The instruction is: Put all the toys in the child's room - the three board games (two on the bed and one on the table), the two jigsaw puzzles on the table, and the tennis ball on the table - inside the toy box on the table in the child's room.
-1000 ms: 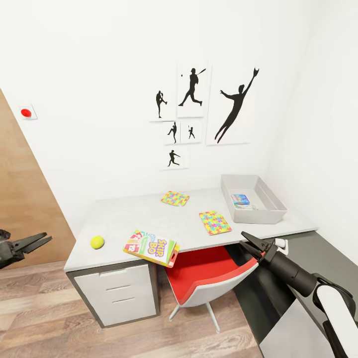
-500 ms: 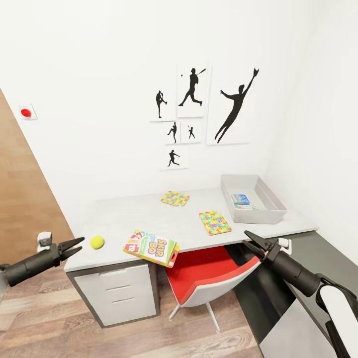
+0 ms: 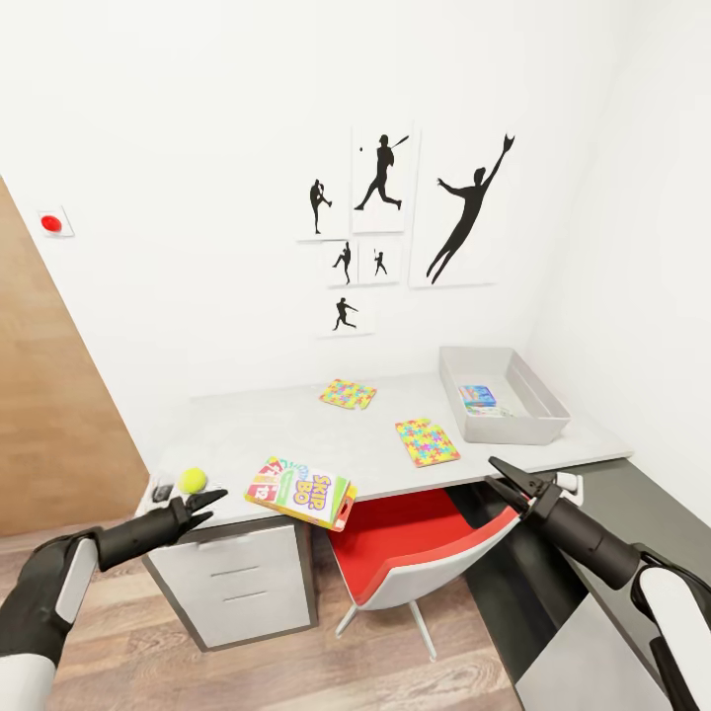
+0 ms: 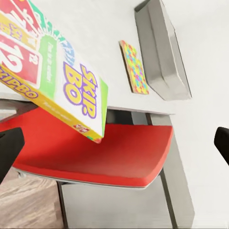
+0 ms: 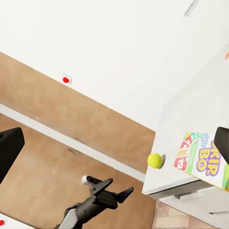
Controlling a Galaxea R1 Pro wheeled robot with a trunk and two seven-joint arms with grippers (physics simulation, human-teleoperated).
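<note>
The left gripper [image 3: 202, 502] has swung in from the side and now sits just beside the tennis ball [image 3: 193, 480], fingers spread wide and holding nothing. The ball rests near the front corner of the surface [image 3: 267, 425], so it is easy to reach. The board game [image 3: 301, 491] hangs over the edge. The right gripper [image 3: 501, 475] waits open near the toy box [image 3: 545, 430].

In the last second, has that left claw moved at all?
Yes. The left gripper has swung in toward the table and now sits open just below the tennis ball.
</note>
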